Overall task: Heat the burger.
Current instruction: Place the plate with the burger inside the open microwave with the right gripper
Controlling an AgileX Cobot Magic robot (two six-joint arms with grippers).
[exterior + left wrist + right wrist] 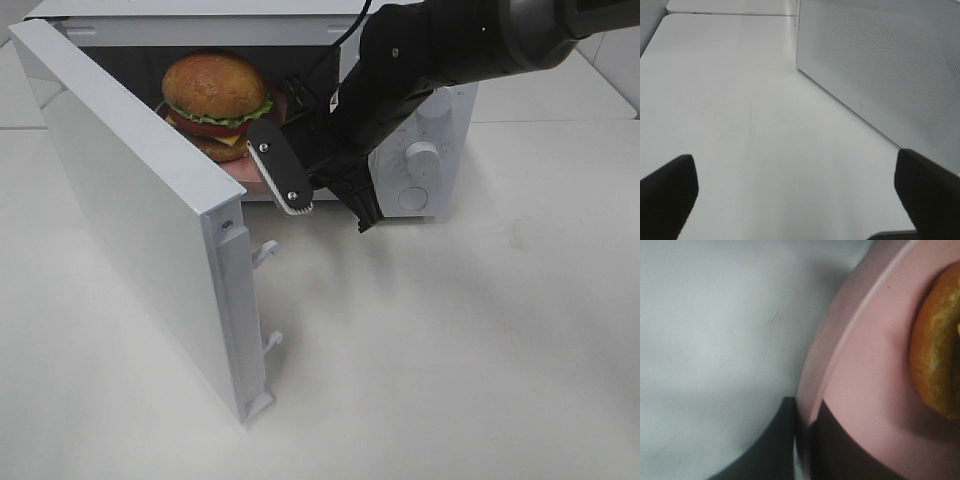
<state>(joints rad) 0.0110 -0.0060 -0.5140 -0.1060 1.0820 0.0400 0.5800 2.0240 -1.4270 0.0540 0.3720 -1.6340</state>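
Gripping the rim of the pink plate [850, 405], the right hand [807, 440] is holding the burger [215, 100] inside the open microwave [420, 150]. A careless withdrawal could be dragging the plate back out. The left hand [790, 200] is hanging spread wide, grasping nothing.

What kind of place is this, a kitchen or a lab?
Probably a lab test bench staged as a kitchen: a white microwave with its door open, a burger on a pink plate, all on a bare white table.

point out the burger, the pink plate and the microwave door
burger [213, 85], exterior high view, on the top bun
pink plate [865, 365], right wrist view, on the bare surface beside the bun
microwave door [130, 200], exterior high view, on the open door's inner face
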